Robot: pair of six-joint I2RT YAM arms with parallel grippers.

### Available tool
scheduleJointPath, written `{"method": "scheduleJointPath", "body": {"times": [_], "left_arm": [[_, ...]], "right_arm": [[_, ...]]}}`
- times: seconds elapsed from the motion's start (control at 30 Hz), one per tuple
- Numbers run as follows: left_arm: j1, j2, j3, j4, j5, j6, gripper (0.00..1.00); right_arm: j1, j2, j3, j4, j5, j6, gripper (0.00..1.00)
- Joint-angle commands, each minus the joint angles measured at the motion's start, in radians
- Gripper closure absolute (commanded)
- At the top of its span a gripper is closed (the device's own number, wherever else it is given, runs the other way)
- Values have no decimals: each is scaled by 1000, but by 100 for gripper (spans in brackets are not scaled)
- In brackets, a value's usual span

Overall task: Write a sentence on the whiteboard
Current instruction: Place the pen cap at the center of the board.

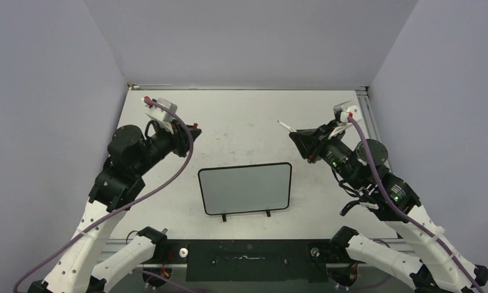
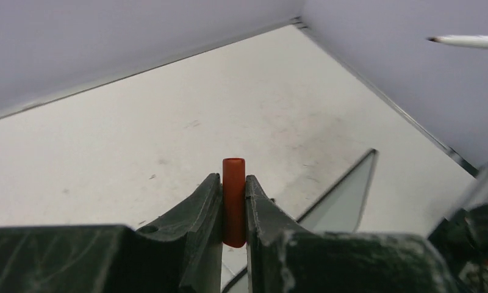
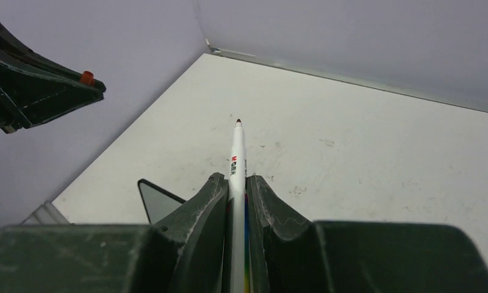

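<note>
The whiteboard lies near the table's front centre, black-framed, its pale surface blank; no sentence shows on it. Its corner shows in the left wrist view and in the right wrist view. My left gripper is shut on a red marker cap, held above the table left of the board. My right gripper is shut on a white marker, uncapped, its dark tip pointing toward the far left, above the table right of the board. The marker also shows in the top view.
Grey walls enclose the table on three sides. A metal rail runs along the far edge. A black strip lies at the near edge between the arm bases. The tabletop has faint smudges.
</note>
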Motion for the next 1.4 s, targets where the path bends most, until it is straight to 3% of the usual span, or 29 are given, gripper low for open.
{"method": "scheduleJointPath", "body": {"times": [0.0,0.17,0.27,0.4,0.6,1.03,1.2,1.37], "left_arm": [[272,35,-15,-14,99,-78,100],[593,44,-186,75,130,-210,100],[674,26,-322,115,46,-280,100],[679,-18,-509,180,-110,-371,100],[678,-2,-674,288,-138,-474,100],[646,161,-760,319,-165,-498,95],[585,187,-761,292,-228,-498,93],[577,226,-763,292,-226,-504,86]], "right_arm": [[-3,51,-44,139,200,-30,95],[-5,69,-59,163,260,-48,95],[-8,59,-68,161,261,-47,95],[-8,31,-97,160,255,-41,95],[-9,-2,-141,143,252,-17,95],[-8,-59,-207,116,270,1,95],[-8,-73,-228,115,270,13,95],[-9,-73,-232,110,271,24,95]]}}
